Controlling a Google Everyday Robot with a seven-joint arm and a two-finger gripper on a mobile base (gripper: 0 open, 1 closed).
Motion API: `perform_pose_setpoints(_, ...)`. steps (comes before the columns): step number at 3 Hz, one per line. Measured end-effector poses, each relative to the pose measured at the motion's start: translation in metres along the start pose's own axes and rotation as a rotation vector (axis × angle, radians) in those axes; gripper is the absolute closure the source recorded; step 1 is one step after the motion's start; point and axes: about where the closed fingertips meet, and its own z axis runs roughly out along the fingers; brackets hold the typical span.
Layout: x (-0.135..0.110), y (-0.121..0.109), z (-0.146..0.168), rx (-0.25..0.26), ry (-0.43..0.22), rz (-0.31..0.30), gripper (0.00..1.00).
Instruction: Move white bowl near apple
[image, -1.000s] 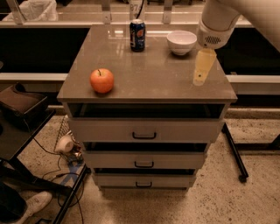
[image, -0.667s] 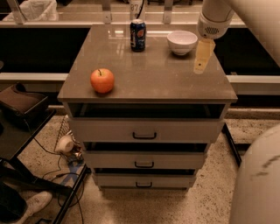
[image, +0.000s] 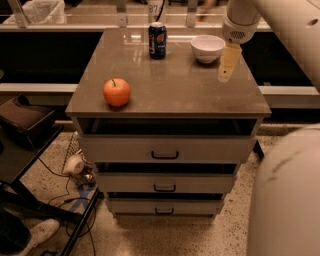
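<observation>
Tracking the single camera view. Noted the hand (image: 224, 74) hanging just beside the right rim of the white bowl (image: 207, 47), at the back right of the worktop (image: 175, 90), pointing down toward the surface. Cannot tell whether open or closed, nor whether touching the bowl or just clear of it. Compared against one second back: found the hand shifted away from the front right edge, further back and slightly left, ending next to the bowl. Found the bowl itself unmoved, upright in its back-right spot, with a blue can (image: 157, 40) to its left. Found the apple (image: 117, 92) likewise unmoved at the front left, well apart from the bowl, bare worktop between. Logged a pale arm section (image: 287, 195) filling the lower right corner, absent one second back. Judged: approach phase, bowl apparently not yet gripped, no transport begun, task near its start. Judged next need: settle on the rim, secure a grip, lift, carry diagonally to the front left, set down near the apple without knocking it. Flagged risks: glossy rim prone to slipping; round apple liable to roll if bumped.
</observation>
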Motion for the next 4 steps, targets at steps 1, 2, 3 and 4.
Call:
perform_pose_setpoints(1,-0.013,-0.020,0.020,0.006,-0.027,-0.025,0.00)
perform_pose_setpoints(2,-0.019,-0.033,0.038,0.005,-0.039,-0.034,0.00)
perform_pose_setpoints(3,-0.019,-0.040,0.058,-0.010,-0.039,-0.027,0.00)
perform_pose_setpoints(4,-0.025,-0.045,0.079,-0.025,-0.043,-0.031,0.00)
